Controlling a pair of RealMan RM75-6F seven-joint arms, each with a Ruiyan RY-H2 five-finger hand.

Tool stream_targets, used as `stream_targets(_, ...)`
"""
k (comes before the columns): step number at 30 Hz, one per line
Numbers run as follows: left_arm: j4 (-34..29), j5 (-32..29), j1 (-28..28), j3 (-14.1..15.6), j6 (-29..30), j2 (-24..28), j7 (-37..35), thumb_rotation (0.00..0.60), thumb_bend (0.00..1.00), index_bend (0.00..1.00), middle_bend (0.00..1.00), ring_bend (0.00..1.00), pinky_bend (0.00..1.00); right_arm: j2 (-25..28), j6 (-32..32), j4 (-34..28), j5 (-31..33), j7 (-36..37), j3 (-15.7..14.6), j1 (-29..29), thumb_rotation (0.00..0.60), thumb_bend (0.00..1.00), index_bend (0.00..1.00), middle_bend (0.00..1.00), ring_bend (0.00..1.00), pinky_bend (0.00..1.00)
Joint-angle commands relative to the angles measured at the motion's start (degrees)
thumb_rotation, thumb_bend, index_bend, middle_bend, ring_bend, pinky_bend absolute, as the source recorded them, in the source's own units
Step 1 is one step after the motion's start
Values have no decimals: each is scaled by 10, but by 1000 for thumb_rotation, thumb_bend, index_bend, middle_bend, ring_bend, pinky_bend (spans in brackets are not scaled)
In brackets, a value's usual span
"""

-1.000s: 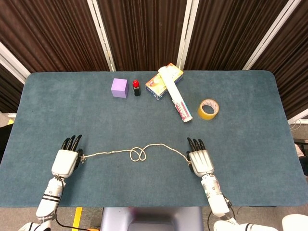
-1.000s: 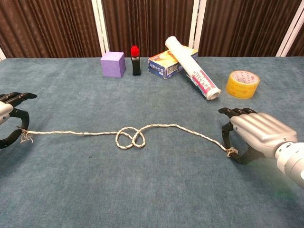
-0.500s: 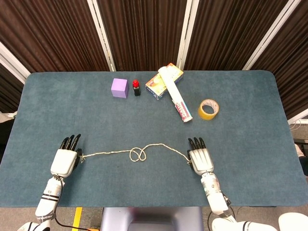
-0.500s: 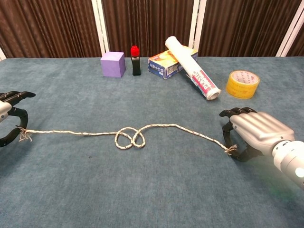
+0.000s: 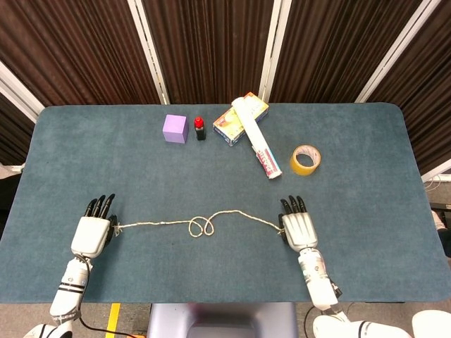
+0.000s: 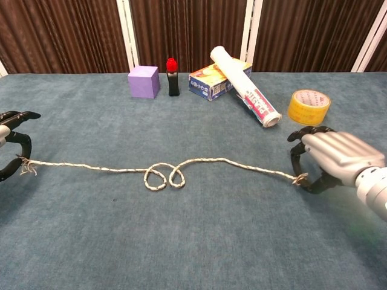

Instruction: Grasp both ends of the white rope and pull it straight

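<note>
A white rope (image 5: 201,224) (image 6: 181,170) lies across the near part of the blue table, with a small double loop (image 6: 161,177) near its middle. My left hand (image 5: 91,232) (image 6: 11,145) pinches the frayed left end at the table's left side. My right hand (image 5: 299,229) (image 6: 332,160) pinches the right end, palm down. In the chest view the rope runs almost flat between both hands, slightly bowed to the right of the loop.
At the back stand a purple cube (image 5: 175,129), a small black bottle with a red cap (image 5: 200,128), a flat box (image 5: 239,118) with a white roll (image 5: 256,137) lying over it, and a yellow tape ring (image 5: 305,160).
Both hands have moved outward, left hand further left, right hand further right. The rope is flatter and tauter, and the loop has widened sideways.
</note>
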Motion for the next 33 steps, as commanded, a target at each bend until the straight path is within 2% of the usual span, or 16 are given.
stream_targets(1, 0, 0, 0, -3, 5, 2, 2, 600, 537, 609, 39, 0, 139, 18, 5, -10, 0, 5, 4, -2, 600, 678, 831, 228, 0, 0)
stream_targets(19, 6, -12, 12, -9, 19, 27, 0, 600, 539, 610, 40, 0, 139, 131, 12, -11, 33, 54, 29, -23, 600, 678, 831, 228, 0, 0)
stream_targets(25, 17, -18, 16, -9, 18, 28, 4, 600, 541, 611, 41, 0, 139, 161, 2, 12, 50, 74, 29, -33, 600, 678, 831, 228, 0, 0)
stream_targets(33, 28, -22, 18, -8, 15, 25, 5, 600, 538, 611, 41, 0, 139, 175, -13, 46, 60, 103, 26, -39, 600, 678, 831, 228, 0, 0)
